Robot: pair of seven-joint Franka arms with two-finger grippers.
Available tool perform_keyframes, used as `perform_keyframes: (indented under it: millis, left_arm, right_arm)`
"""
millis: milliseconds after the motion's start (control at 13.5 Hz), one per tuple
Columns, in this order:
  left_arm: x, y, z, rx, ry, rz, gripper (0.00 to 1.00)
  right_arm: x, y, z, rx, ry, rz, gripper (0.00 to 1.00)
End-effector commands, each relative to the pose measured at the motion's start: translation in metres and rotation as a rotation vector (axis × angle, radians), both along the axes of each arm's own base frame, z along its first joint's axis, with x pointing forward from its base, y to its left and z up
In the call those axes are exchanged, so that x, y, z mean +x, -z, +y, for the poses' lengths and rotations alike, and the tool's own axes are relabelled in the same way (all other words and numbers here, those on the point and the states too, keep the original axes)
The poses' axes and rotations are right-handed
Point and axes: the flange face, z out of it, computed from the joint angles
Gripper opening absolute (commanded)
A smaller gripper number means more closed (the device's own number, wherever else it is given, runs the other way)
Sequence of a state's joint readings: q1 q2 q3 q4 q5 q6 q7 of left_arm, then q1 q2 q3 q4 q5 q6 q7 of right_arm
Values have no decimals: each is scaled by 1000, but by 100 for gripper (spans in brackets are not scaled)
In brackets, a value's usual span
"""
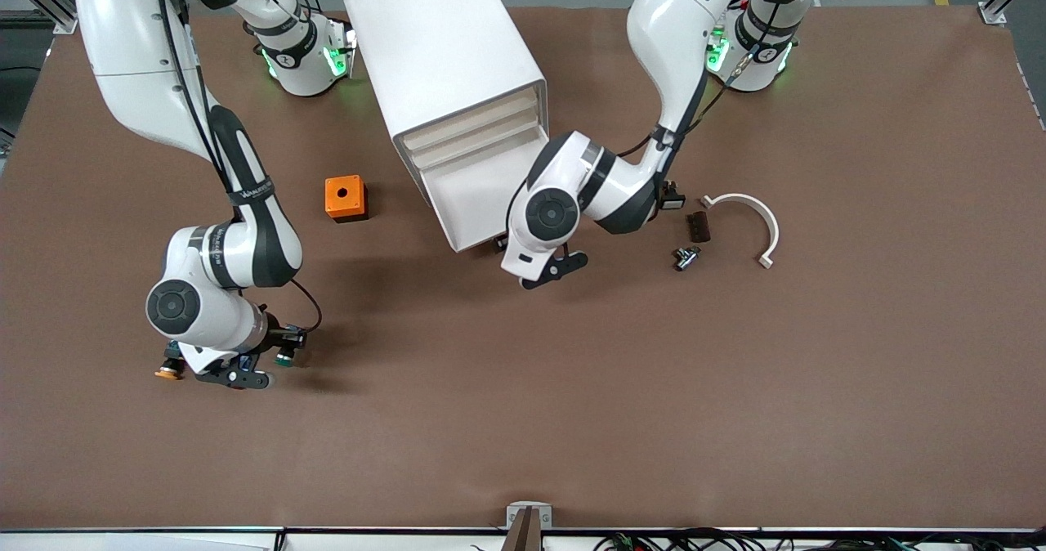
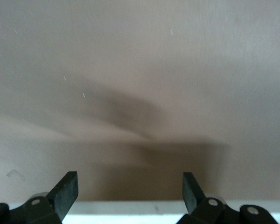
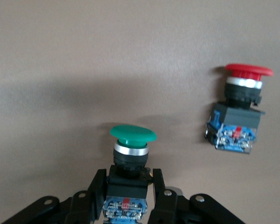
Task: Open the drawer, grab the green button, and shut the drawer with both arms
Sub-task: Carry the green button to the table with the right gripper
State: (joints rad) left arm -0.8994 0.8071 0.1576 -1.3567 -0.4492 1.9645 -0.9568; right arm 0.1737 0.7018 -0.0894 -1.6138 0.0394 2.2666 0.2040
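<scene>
The white cabinet stands at the table's back. Its lowest drawer is pulled out, and what shows of its inside is bare. My left gripper is at the drawer's front edge, mostly hidden under its wrist. In the left wrist view it is open, with a white edge between its fingers. My right gripper is low over the table toward the right arm's end. It is shut on the black body of the green button, whose cap also shows in the front view.
A red-capped button lies beside the green one, and an orange-capped button lies by the right wrist. An orange box sits beside the cabinet. A white curved piece, a dark block and a small metal part lie toward the left arm's end.
</scene>
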Motion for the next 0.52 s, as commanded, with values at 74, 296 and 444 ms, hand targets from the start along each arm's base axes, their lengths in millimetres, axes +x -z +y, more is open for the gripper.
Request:
perform_keyframes:
  millis: [74,296,444]
  left_arm:
    - [-29,-1,-23,-2,47,-12,99]
    - [-63,4,-47,-2,36,36,99]
    - [-81,5,-58,-1,20,66,99]
  right_arm:
    - [27,8,5,3,-18,-26,0]
    - [39,16,7,2,-14,-42,0]
    - [43,20,7,-1,-15,-45,0]
